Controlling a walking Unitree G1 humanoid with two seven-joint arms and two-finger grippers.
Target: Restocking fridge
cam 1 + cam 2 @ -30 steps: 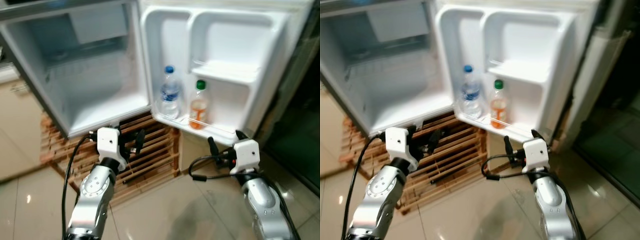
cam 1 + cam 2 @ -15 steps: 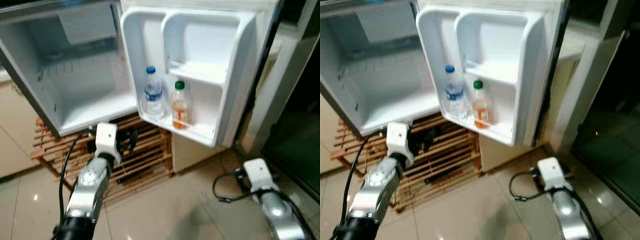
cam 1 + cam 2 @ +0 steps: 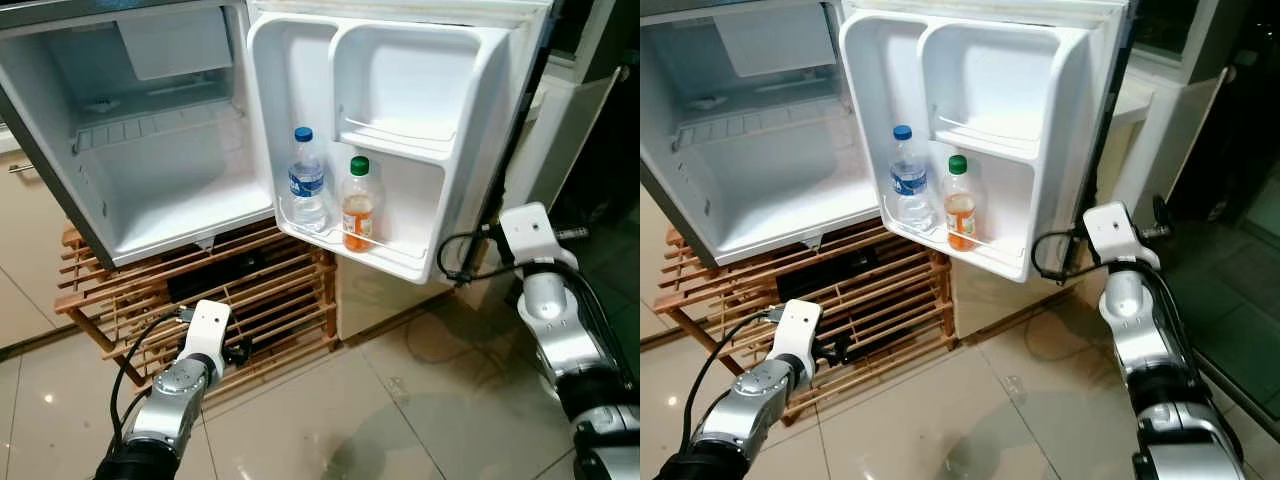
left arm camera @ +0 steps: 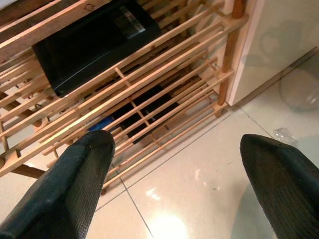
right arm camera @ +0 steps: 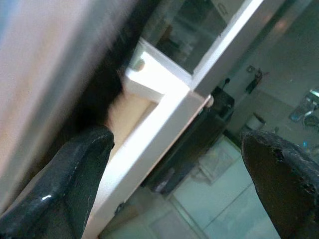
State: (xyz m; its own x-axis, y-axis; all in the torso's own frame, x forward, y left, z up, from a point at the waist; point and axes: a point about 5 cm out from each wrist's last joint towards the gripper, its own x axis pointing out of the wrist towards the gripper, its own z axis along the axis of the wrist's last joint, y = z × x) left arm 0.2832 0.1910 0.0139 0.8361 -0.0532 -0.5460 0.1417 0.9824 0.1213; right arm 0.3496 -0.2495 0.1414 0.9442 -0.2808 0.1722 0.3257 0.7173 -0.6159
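So the mini fridge [image 3: 150, 190] was sitting wide open on top of a slatted wooden rack [image 3: 250, 300], which is probably just there to lift it off the tile floor [image 3: 400, 400]. The main compartment was bare inside, with only a small freezer flap at the top.

All the stock was in the fridge door [image 3: 470, 150]: a water bottle [image 3: 306, 180] with a blue cap and a juice bottle [image 3: 358, 203] with a green cap, upright and just beside each other on the lowest door shelf. Makes sense, since the rail in front keeps tall bottles from tipping when the door swings. The shelf above them had nothing on it.

The right gripper [image 5: 179, 164] was up by the outer edge of the door, on its far side, jaws spread and holding nothing. My guess is it was there to steady the door or push it shut, because it was nowhere near the bottles.

The left gripper [image 4: 179, 164] hung low in front of the rack, jaws spread too and empty, pointing down at the slats and floor. You could see a flat black box [image 4: 94, 42] tucked on the rack's upper tier from there. It looked idle, kept out of the door's way.

Judging by that, the two bottles were in and neither arm carried anything more, so either the restock was nearly done or the robot needed to fetch more.
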